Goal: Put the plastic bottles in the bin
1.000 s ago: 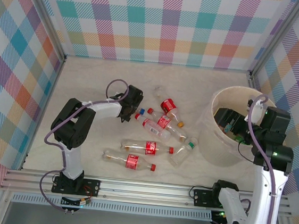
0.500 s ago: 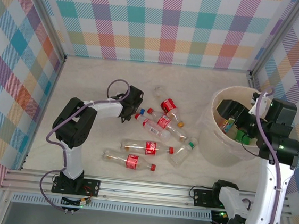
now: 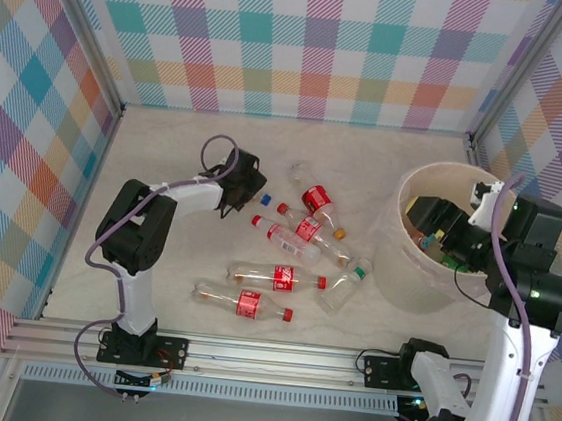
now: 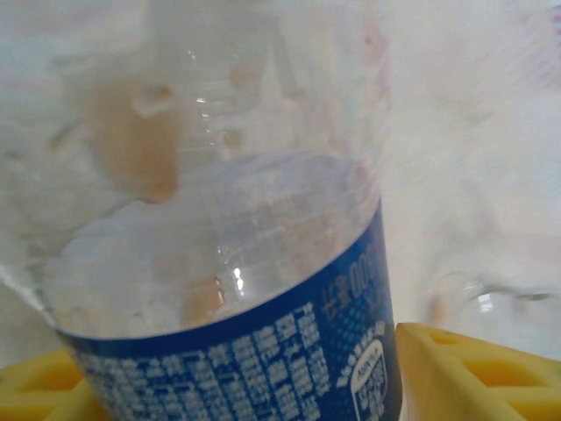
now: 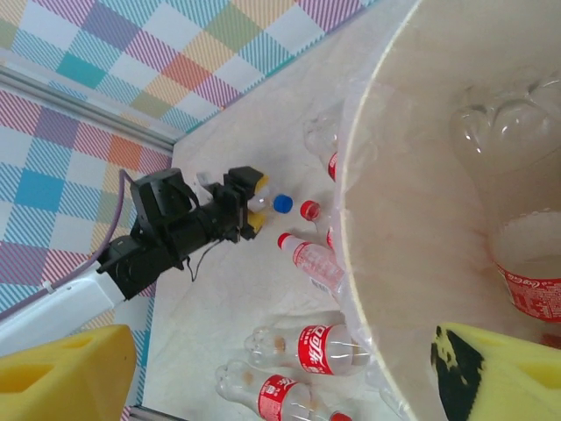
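Quick update: over the last second the left gripper [image 3: 251,189] goes from wide open to partly closed around the blue-label bottle [image 4: 219,263], at the far left end of the pile on the table [image 3: 168,138]. Its blue cap [image 3: 265,198] has nudged a bit farther away along with the gripper, so I'd say the grab is under way and this one heads for the bin [image 3: 404,279] next. In the left wrist view the bottle sits right between the yellow pads [image 4: 473,368], and both seem to be closing in on it.

Meanwhile the right gripper [image 3: 433,218] has backed up a little and hangs over the bin's mouth. Its fingers are spread wide with nothing between them, so its drop looks done. A red-labelled bottle [image 5: 526,281] lies inside the bin. The other bottles [image 3: 276,276] lie loose on the table, left of the bin.
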`<action>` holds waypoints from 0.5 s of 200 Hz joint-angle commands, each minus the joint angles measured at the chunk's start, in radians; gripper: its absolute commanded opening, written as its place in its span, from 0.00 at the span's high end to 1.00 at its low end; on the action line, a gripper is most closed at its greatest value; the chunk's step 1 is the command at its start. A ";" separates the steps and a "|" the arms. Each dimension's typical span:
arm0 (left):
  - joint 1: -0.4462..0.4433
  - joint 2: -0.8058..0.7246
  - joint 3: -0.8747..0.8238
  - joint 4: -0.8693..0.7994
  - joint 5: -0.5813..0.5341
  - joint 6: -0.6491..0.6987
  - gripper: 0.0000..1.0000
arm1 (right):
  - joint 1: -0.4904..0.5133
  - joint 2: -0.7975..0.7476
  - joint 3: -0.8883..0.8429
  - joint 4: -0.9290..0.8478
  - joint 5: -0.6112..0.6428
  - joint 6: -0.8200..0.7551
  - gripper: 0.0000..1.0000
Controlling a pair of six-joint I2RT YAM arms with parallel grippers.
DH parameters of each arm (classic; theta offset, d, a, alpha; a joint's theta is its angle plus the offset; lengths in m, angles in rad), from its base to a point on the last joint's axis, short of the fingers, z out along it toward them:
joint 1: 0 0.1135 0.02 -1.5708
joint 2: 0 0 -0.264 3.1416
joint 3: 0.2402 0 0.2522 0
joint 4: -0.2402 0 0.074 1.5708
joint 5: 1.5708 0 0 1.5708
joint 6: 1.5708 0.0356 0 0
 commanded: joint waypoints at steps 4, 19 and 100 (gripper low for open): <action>0.013 -0.095 0.009 0.041 0.022 0.121 0.33 | -0.005 0.053 0.089 -0.008 -0.048 0.003 0.14; 0.012 -0.157 -0.032 0.044 0.031 0.135 0.33 | 0.000 0.083 0.121 0.046 -0.067 0.007 0.16; -0.031 -0.318 -0.009 -0.074 0.273 0.387 0.40 | 0.514 0.368 0.256 0.399 0.132 -0.030 0.16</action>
